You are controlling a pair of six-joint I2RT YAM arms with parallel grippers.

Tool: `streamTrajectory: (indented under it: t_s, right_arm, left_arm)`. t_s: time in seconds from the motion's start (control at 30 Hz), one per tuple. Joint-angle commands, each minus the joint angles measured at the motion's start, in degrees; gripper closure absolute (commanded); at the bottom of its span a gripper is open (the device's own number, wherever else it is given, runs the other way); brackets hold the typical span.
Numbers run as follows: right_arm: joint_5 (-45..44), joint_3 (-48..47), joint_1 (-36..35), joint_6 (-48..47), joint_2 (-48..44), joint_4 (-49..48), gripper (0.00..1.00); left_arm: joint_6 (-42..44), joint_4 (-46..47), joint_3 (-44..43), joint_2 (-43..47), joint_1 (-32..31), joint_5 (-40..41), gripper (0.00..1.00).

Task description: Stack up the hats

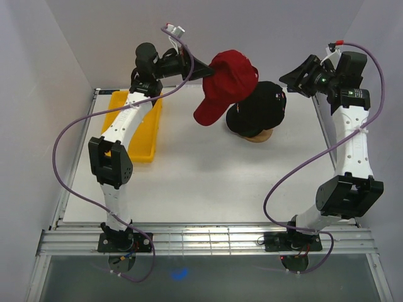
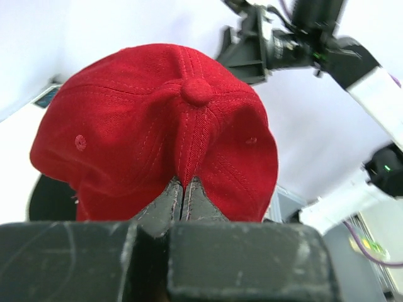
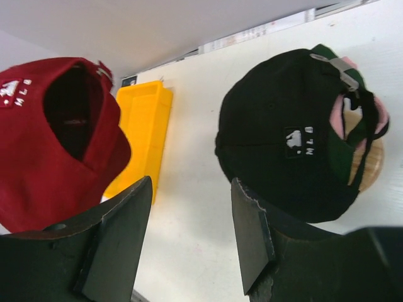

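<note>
My left gripper [image 1: 208,70] is shut on the crown of the dark red hat [image 1: 223,85] and holds it in the air, left of and above the stack. Its fingertips [image 2: 181,189] pinch the red fabric [image 2: 157,126]. The black hat [image 1: 261,107] sits on the wooden stand [image 1: 259,135], with the pale pink hat [image 3: 343,116] showing under it in the right wrist view. The black hat [image 3: 277,132] and red hat [image 3: 50,145] both show there. My right gripper [image 1: 286,80] is open and empty, in the air right of the stack.
A yellow tray [image 1: 135,126] lies at the left under my left arm; it also shows in the right wrist view [image 3: 141,135]. The white table [image 1: 208,182] has raised edges at the back and sides.
</note>
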State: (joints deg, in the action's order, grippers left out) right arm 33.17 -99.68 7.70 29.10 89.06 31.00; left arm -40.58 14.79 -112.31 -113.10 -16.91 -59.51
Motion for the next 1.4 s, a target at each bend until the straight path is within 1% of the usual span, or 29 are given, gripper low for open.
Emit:
streamTrajectory:
  t_s: [0.0,0.03,0.1,0.27,0.5,0.6,0.63,0.77,0.93,1.37]
  right_arm:
    - [6.5,-3.1,-0.1,3.8,0.4,-4.4,0.41]
    - [8.0,-2.1,-0.5,5.9,0.4,-5.5,0.41]
    - [8.1,-1.4,-1.0,6.8,0.2,-7.4,0.41]
    - [7.6,-1.0,-1.4,7.5,0.4,-7.8,0.41]
    - [6.2,-2.4,-1.1,7.0,1.9,-6.6,0.41]
    - [5.8,-2.4,-0.8,6.7,2.6,-6.6,0.41]
    - [5.9,-2.6,-0.8,6.7,3.0,-6.6,0.42]
    - [5.9,-3.5,-0.5,6.2,5.3,-6.1,0.42]
    - [4.9,-3.2,-0.4,5.4,5.8,-6.1,0.42]
    - [0.4,-8.0,-0.4,-0.7,8.8,1.3,0.44]
  left_arm:
    - [-0.8,4.2,-5.8,0.7,-1.5,-5.4,1.00]
    - [-0.1,4.2,-6.0,0.3,-2.6,-5.4,1.00]
    - [0.0,4.6,-6.8,-0.5,-3.5,-5.9,1.00]
    - [-0.3,5.0,-8.7,-2.5,-5.6,-6.4,1.00]
    - [2.7,5.1,-9.9,-5.5,-7.6,-3.4,1.00]
    - [3.8,5.0,-12.6,-7.7,-8.2,-3.5,1.00]
    - [3.9,5.0,-13.8,-9.8,-8.4,-4.0,1.00]
    - [4.5,5.1,-20.6,-14.6,-8.8,-5.9,1.00]
    - [6.9,5.1,-19.6,-15.9,-9.0,-5.6,1.00]
    - [6.2,6.7,-24.3,-20.0,-10.1,-6.0,1.00]
